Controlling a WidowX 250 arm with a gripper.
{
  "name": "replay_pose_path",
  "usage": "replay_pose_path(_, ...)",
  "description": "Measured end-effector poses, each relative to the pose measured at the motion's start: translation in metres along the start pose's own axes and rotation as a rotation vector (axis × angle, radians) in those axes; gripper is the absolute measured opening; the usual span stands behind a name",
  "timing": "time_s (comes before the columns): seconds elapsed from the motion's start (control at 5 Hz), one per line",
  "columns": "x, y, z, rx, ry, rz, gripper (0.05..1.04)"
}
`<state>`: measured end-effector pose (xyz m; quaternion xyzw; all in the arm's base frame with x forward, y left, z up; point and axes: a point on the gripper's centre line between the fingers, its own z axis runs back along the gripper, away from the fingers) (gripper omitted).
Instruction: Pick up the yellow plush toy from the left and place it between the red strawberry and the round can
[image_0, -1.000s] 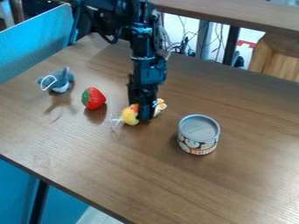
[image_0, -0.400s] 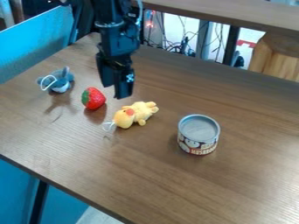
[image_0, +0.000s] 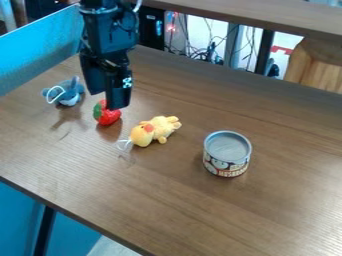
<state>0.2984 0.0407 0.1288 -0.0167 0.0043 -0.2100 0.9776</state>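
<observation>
The black gripper (image_0: 107, 100) hangs over the left part of the brown table, in front of and partly covering a red strawberry (image_0: 107, 115) with green leaves; its two fingers stand apart with nothing seen between them. To the right of the strawberry a yellow plush duck (image_0: 153, 131) lies on its side, a thin white loop at its head. Further right stands a grey-topped can (image_0: 227, 154), upright. A blue-grey plush toy (image_0: 65, 92) with a white loop sits left of the gripper.
The wooden table (image_0: 267, 210) has its front edge running diagonally at lower left. A blue panel (image_0: 40, 47) borders the table at upper left. Behind the far edge are cables and a wooden piece (image_0: 317, 65).
The gripper has risen off the yellow duck and moved left to above the strawberry. The duck lies free on the table; the other objects have stayed put.
</observation>
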Motion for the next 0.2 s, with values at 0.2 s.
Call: replay_pose_path(0.2, -0.0059, -0.0266, 0.0065, 0.021, 0.017, 0.009, 1.001)
